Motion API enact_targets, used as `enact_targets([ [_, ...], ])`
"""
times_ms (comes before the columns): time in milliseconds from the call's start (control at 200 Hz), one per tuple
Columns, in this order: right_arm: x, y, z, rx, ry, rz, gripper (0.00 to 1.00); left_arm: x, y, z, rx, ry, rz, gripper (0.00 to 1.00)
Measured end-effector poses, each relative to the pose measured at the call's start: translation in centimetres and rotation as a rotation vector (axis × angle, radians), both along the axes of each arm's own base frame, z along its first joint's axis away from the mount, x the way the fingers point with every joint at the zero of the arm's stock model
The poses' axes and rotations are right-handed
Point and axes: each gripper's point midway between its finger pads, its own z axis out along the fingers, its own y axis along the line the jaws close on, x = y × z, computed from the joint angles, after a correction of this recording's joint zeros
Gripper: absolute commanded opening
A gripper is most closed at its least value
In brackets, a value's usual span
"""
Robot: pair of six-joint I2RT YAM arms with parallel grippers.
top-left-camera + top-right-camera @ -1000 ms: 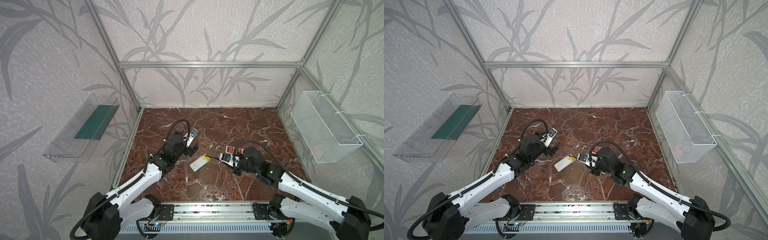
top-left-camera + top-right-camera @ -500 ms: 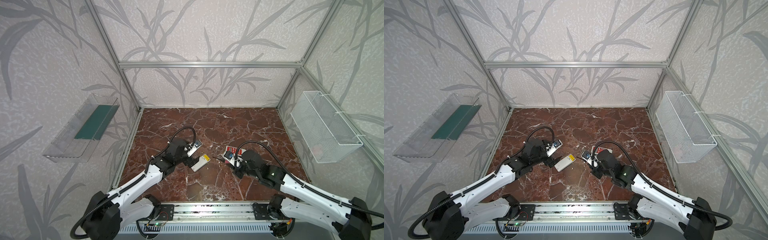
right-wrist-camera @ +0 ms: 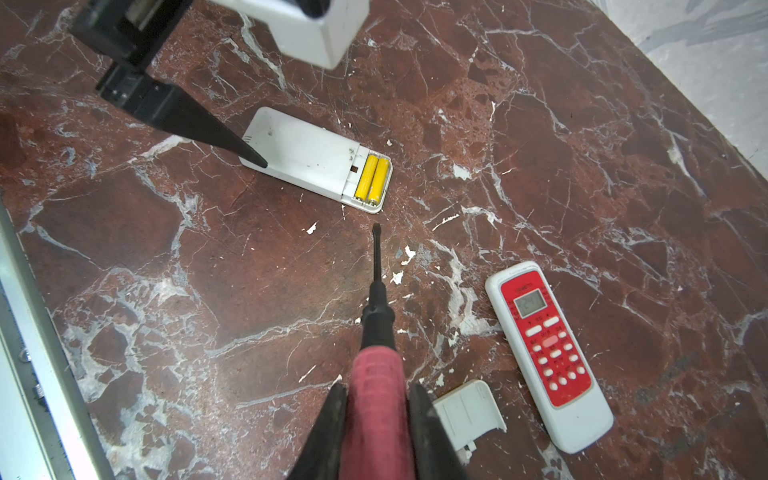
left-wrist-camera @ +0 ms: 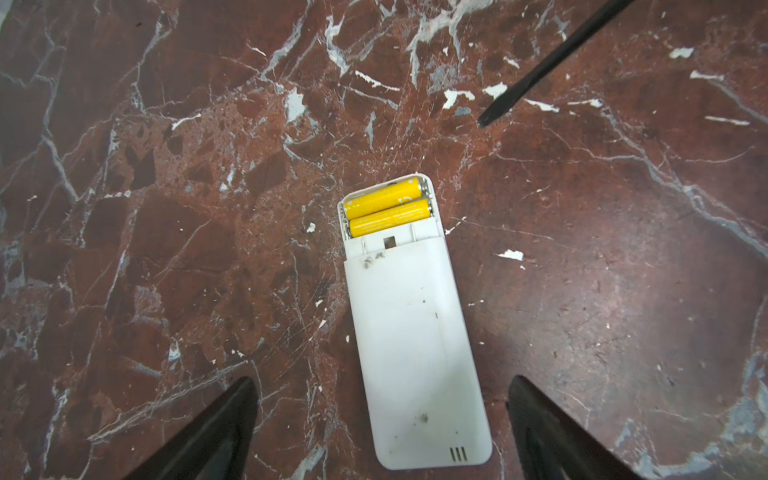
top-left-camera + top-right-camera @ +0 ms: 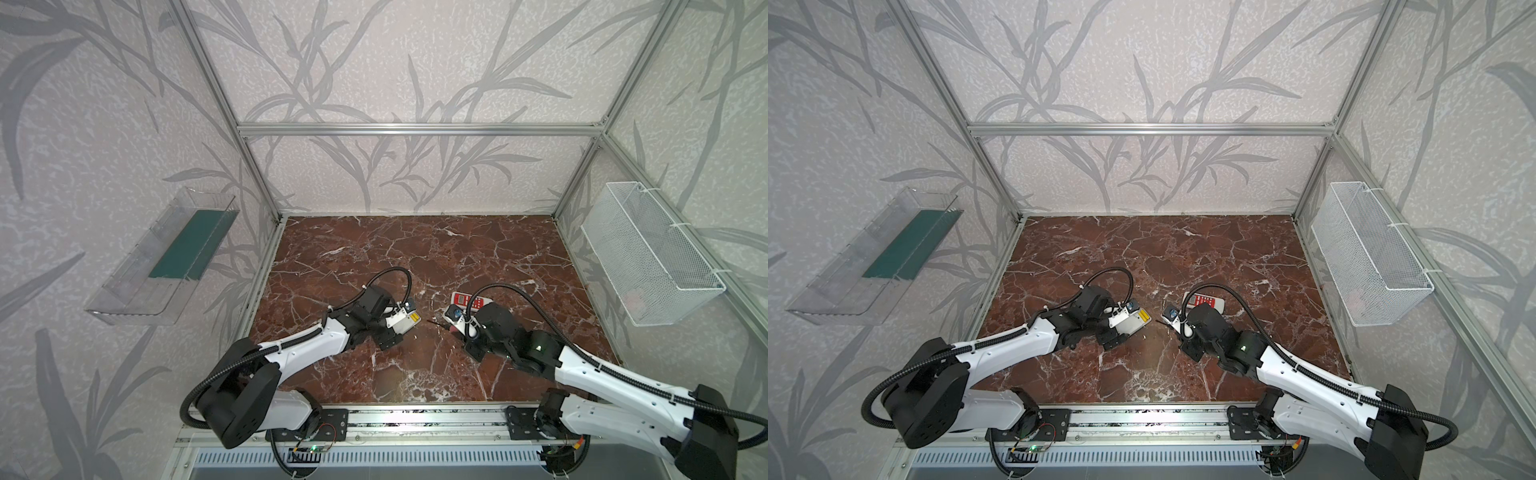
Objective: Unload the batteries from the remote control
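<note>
Two yellow batteries (image 4: pixel 388 212) sit side by side in the open compartment at one end of the white remote (image 4: pixel 415 332), which lies face down on the bench (image 3: pixel 582 166). Their long axes run across the remote's width, at right angles to its long axis. In the left wrist view the remote runs from the lower centre up to the middle of the frame, battery end uppermost. In both top views it lies near the middle of the bench, its yellow end (image 5: pixel 413 318) pointing toward the right of the frame.

The left gripper (image 4: pixel 380 378) stands wide, one finger on each side of the remote's closed end, with bare bench between each finger and the casing.

The right gripper (image 3: pixel 376 386) is clamped on the pink-red handle of the screwdriver (image 3: pixel 376 316). Its dark shaft points at the battery end, and the tip is near the remote but apart from it.

A red-faced remote (image 3: pixel 548 357) lies face up at the lower right of the right wrist view, with a small white cover (image 3: pixel 469 411) just beside it.

The wire basket (image 5: pixel 648 257) on the right wall shows a faint pinkish patch, too blurred to name. The clear tray (image 5: pixel 137 291) on the left wall holds a dark green strip (image 5: pixel 193 243).
</note>
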Motion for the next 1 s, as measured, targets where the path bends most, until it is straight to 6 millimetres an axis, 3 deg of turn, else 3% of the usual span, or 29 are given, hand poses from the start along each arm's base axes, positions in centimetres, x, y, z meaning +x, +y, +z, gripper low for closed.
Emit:
enact_targets([
  [440,0.3,0.6,0.0,0.025,0.01,-0.01,0.0,1.3,-1.2,-1.0,0.131,0.148,-0.021,0.87],
  [655,0.3,0.8,0.2,0.032,0.014,-0.01,0.0,-0.2,0.1,-3.2,0.232,0.275,-0.02,0.87],
  [1000,0.5,1.2,0.0,0.043,0.024,-0.02,0.0,-0.7,1.2,-3.7,0.281,0.291,-0.008,0.75],
])
